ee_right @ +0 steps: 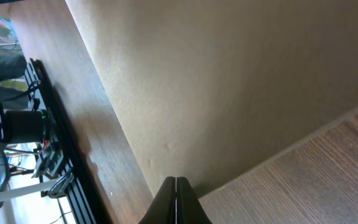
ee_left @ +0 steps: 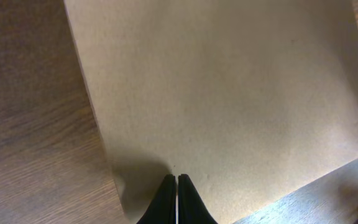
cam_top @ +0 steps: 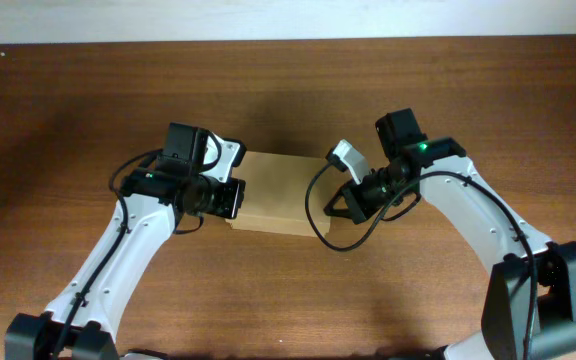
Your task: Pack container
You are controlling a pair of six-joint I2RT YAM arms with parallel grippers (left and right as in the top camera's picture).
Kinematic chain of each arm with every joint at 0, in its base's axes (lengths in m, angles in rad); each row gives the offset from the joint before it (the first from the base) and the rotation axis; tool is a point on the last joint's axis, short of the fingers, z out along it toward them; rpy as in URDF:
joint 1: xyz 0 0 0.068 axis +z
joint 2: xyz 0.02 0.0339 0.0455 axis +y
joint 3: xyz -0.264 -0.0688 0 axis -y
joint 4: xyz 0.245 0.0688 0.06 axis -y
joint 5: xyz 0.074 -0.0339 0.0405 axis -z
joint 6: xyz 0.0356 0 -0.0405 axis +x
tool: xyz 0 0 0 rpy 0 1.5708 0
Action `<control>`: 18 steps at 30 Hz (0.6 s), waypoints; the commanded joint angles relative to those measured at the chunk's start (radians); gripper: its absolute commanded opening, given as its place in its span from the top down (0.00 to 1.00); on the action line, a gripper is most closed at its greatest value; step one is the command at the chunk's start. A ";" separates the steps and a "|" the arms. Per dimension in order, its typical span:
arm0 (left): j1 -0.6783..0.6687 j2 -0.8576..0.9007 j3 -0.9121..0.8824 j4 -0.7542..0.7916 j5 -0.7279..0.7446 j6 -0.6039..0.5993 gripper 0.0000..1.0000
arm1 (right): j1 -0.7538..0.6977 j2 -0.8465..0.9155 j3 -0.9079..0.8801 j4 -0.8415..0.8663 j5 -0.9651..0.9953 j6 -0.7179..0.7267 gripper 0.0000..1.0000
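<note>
As closed pincers (cam_top: pixel 234 198) (cam_top: pixel 343 203) flank container (cam_top: pixel 283 190), arms (cam_top: pixel 118 250) (cam_top: pixel 478 215) angled inward

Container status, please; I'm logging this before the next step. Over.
Left gripper shut, at container's left end. Right gripper shut, at its right end. Container flat on table, lid down. Nothing seen in the way.

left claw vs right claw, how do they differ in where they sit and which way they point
The left claw sits at one end of the container, on the left arm's side; the right claw sits at the opposite end. The left claw points across the container toward the right claw, and the right claw points back at it. Shared: both claws are shut, hold nothing, and have their tips over tan cardboard near a corner.
</note>
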 commanded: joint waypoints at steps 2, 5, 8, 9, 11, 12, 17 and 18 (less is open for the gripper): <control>-0.002 -0.012 -0.046 -0.005 0.014 -0.010 0.98 | 0.008 -0.008 -0.027 0.007 -0.009 0.003 0.96; -0.002 -0.012 -0.055 -0.005 0.014 -0.010 0.98 | 0.013 -0.008 -0.044 0.018 0.011 0.004 0.96; -0.002 -0.012 -0.060 -0.006 0.014 -0.010 0.98 | 0.025 -0.008 -0.068 0.036 0.017 0.004 0.96; -0.002 -0.012 -0.060 -0.006 0.014 -0.010 0.98 | 0.027 -0.008 -0.074 0.040 0.018 0.004 0.96; -0.002 -0.012 -0.060 -0.006 0.015 -0.010 0.98 | 0.035 -0.008 -0.077 0.043 0.018 0.004 0.96; -0.002 -0.012 -0.060 -0.006 0.015 -0.010 0.98 | 0.039 -0.008 -0.077 0.043 0.018 0.004 0.96; -0.002 -0.013 -0.060 -0.006 0.026 -0.010 0.98 | 0.039 -0.008 -0.077 0.043 0.093 0.062 0.96; -0.002 -0.013 -0.060 -0.006 0.031 -0.010 0.98 | 0.039 -0.008 -0.077 0.041 0.131 0.081 0.96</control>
